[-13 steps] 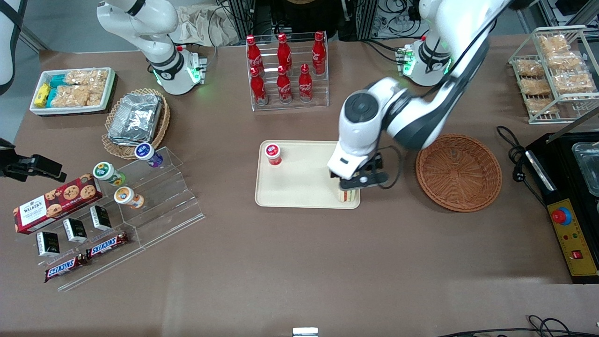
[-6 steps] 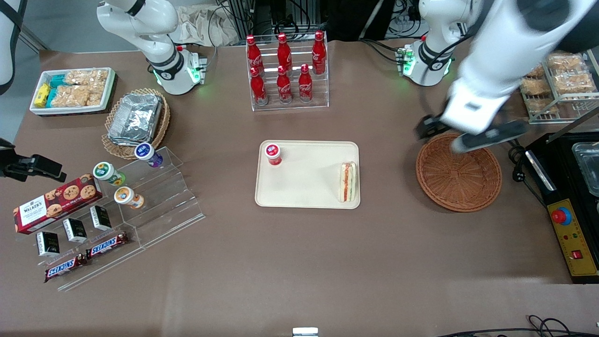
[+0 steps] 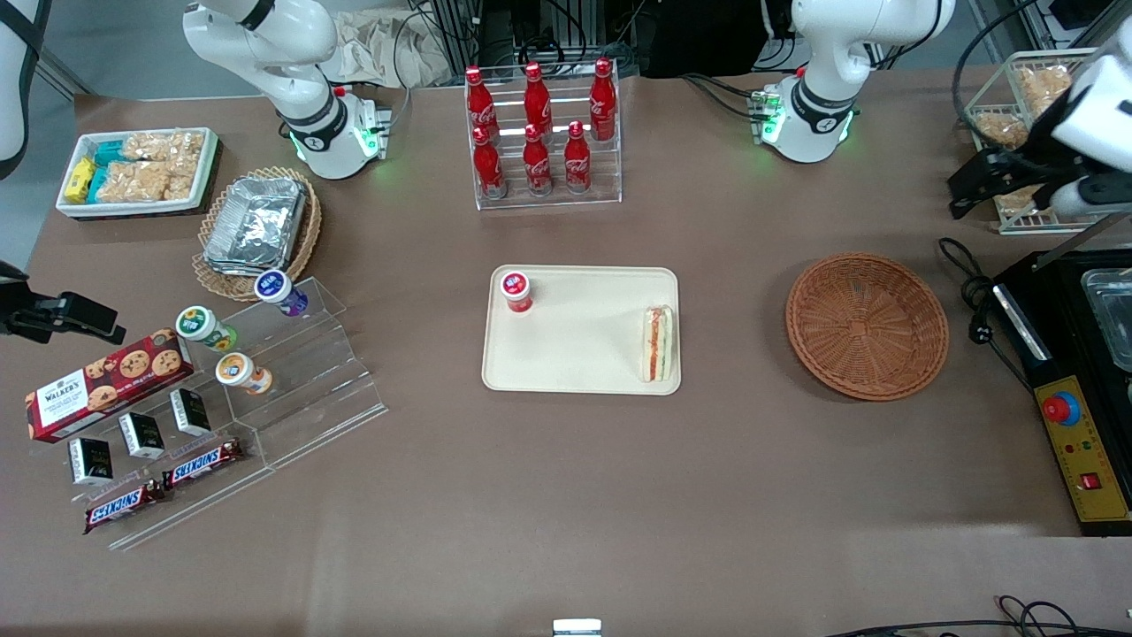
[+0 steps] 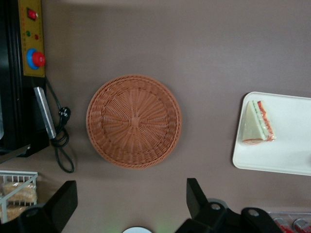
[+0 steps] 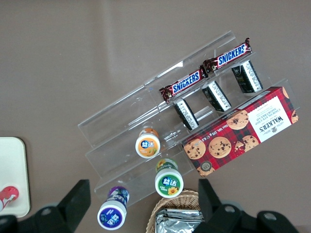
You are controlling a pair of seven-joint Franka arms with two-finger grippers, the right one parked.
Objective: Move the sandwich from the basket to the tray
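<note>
White-bread sandwich [image 3: 656, 344] set down on the cream tray [image 3: 579, 354]
Its long axis lies along the tray's short edge nearest the empty wicker basket [image 3: 867, 326]; the gripper [image 3: 1008, 188], fingers spread and empty, is held high toward the working arm's end, well apart

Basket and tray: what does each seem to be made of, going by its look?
The basket looks like reddish-brown woven wicker: tight strands radiate from its centre to a braided rim, matte. The tray seems to be cream plastic, smooth, with rounded corners and a low moulded rim; melamine is also possible. It holds the sandwich. The gripper, open, hangs high toward the working arm's end.
</note>
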